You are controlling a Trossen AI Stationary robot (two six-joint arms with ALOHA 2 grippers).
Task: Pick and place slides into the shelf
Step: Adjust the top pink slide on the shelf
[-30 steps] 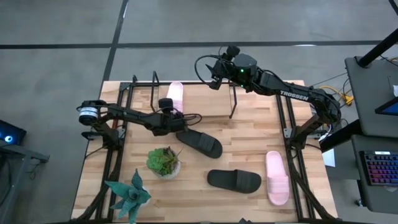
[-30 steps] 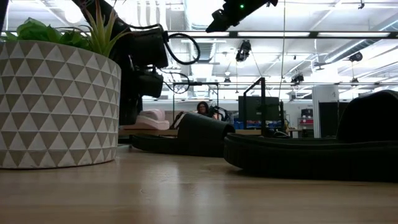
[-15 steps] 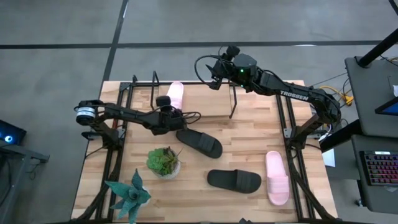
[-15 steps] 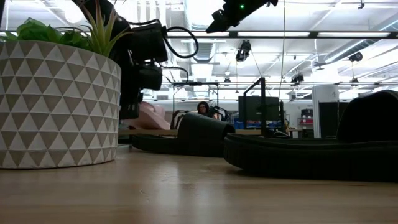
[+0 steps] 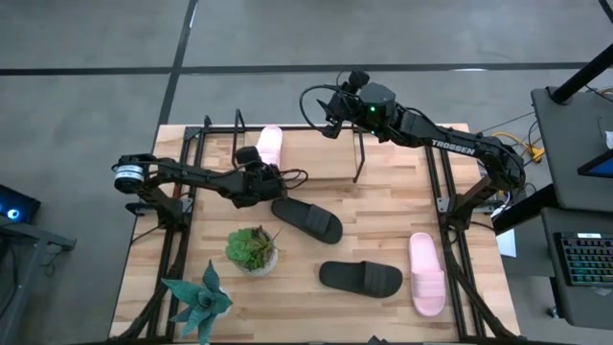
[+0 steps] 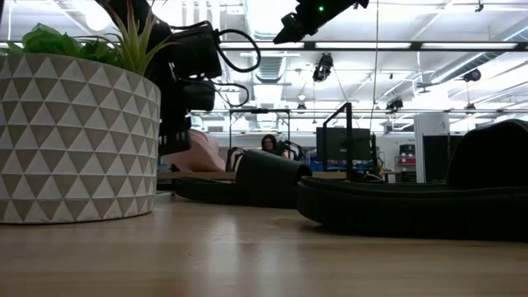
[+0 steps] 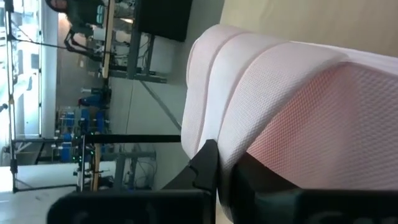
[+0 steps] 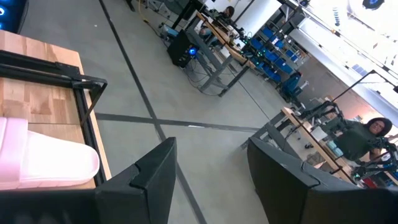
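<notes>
A pale pink slide (image 5: pixel 271 142) sits at the far left of the table, by the black wire shelf (image 5: pixel 239 125). My left gripper (image 5: pixel 261 172) reaches in from the left and is shut on its near end. In the low view this slide (image 6: pixel 202 151) stands tipped up. My right gripper (image 5: pixel 330 117) hangs open, high over the table's far edge, with nothing between its fingers. Two black slides (image 5: pixel 306 218) (image 5: pixel 360 278) and a second pink slide (image 5: pixel 427 273) lie flat on the table. My left gripper pinches the pink slide's near end between its two fingers, one dark finger (image 7: pixel 208 165) against the smooth ribbed strap (image 7: pixel 217 106). It comes from the table's left, slanting down. The slide is tilted, near end raised; whether the far end rests on anything I cannot tell.
A potted succulent (image 5: pixel 253 249) and a spiky plant (image 5: pixel 198 297) stand at the near left; the patterned pot (image 6: pixel 78 136) fills the low view's left. Black arm-mount frames (image 5: pixel 445 192) run along both sides. A person sits in the room beyond.
My left gripper has shut on the pink slide's near end, rolled and risen a little. The slide, flat a second ago, now stands tipped up in the low view.
</notes>
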